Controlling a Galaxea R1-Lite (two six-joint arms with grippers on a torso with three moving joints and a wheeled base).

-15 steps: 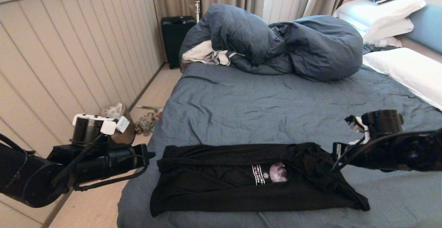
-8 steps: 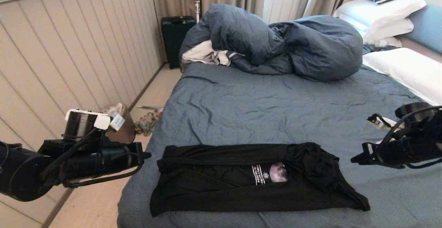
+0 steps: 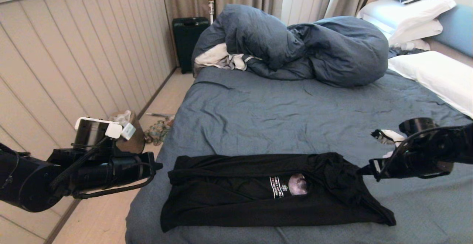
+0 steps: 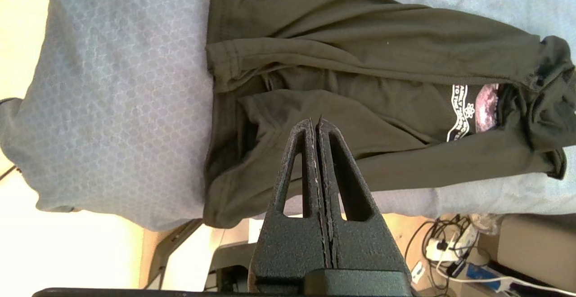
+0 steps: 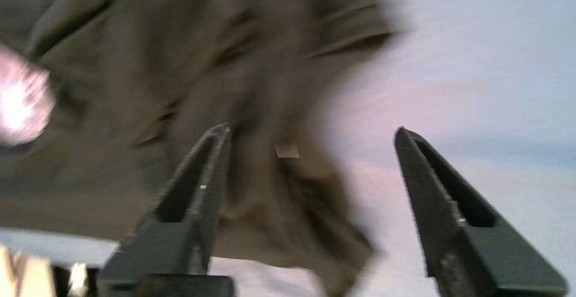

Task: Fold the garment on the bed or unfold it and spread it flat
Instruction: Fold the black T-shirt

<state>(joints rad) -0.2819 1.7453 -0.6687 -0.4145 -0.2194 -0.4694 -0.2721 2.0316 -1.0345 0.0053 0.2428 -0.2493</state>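
Black short-sleeved T-shirt with moon print (image 3: 266, 192) lies folded lengthwise at the slate-blue bed's (image 3: 295, 118) near edge. Right gripper (image 5: 310, 135) spread wide, empty, at its right end; left gripper (image 4: 316, 123) clamped shut, empty, beyond its left end.

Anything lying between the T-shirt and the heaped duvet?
No. In the head view only bare, wrinkled sheet lies between the T-shirt and the duvet.
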